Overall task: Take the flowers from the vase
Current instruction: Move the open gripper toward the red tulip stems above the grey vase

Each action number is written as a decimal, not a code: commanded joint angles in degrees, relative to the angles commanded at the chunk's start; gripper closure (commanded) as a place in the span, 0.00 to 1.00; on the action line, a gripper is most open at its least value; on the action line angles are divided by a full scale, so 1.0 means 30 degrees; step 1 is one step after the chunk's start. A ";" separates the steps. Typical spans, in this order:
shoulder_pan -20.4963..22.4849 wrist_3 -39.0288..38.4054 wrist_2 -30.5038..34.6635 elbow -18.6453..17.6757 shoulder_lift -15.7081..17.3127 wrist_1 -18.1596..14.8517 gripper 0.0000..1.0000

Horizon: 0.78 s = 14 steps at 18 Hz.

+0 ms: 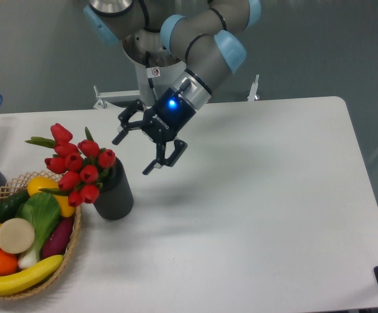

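Gripper [135, 154] spread wide, holding nothing, near the flowers [76, 166]. Best to descend lower-left, straddle the stems above the vase [114, 192] mouth, close gently, lift straight up.

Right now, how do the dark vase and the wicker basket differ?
The vase is a dark grey upright cylinder, while the wicker basket is tan, low and wide. The vase holds red tulips leaning left; the basket holds fruit and vegetables lying flat. Both sit on the white table, side by side.
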 joint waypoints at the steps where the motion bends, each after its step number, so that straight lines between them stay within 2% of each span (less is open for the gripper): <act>1: -0.0293 0.0028 0.0000 0.0001 -0.0029 0.0029 0.00; 13: -0.1700 0.0146 0.0029 0.1406 -0.2108 0.0176 0.00; 14: -0.1760 0.0146 0.0087 0.1552 -0.2284 0.0205 0.04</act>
